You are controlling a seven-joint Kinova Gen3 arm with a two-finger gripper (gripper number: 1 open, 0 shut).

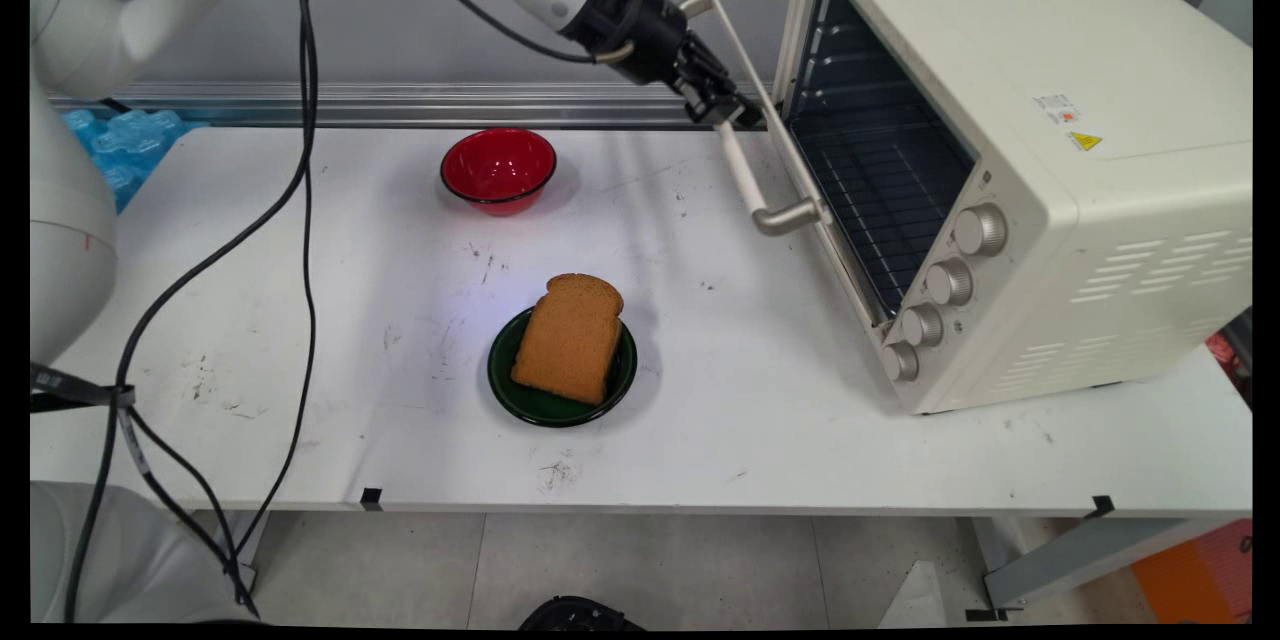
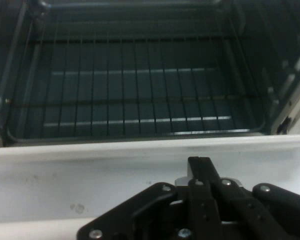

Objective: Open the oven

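Observation:
My black gripper (image 1: 728, 110) is at the cream bar handle (image 1: 745, 175) of the toaster oven's door, about halfway along it, and looks shut on it. The door stands partly open, tilted away from the cream oven (image 1: 1040, 150). In the hand view the handle (image 2: 90, 170) is a pale band across the picture, with the gripper (image 2: 200, 167) closed over it. Beyond it lies the dark oven inside with its wire rack (image 2: 135, 100). A slice of brown bread (image 1: 570, 335) leans on a dark green plate (image 1: 505, 390) at the table's middle front, well away from the gripper.
A red bowl (image 1: 498, 166) sits at the back of the table, left of the gripper. Black cables (image 1: 305, 180) hang from the arm over the table's left side. The oven's knobs (image 1: 950, 282) face left. Blue items (image 1: 120, 145) lie at the far left.

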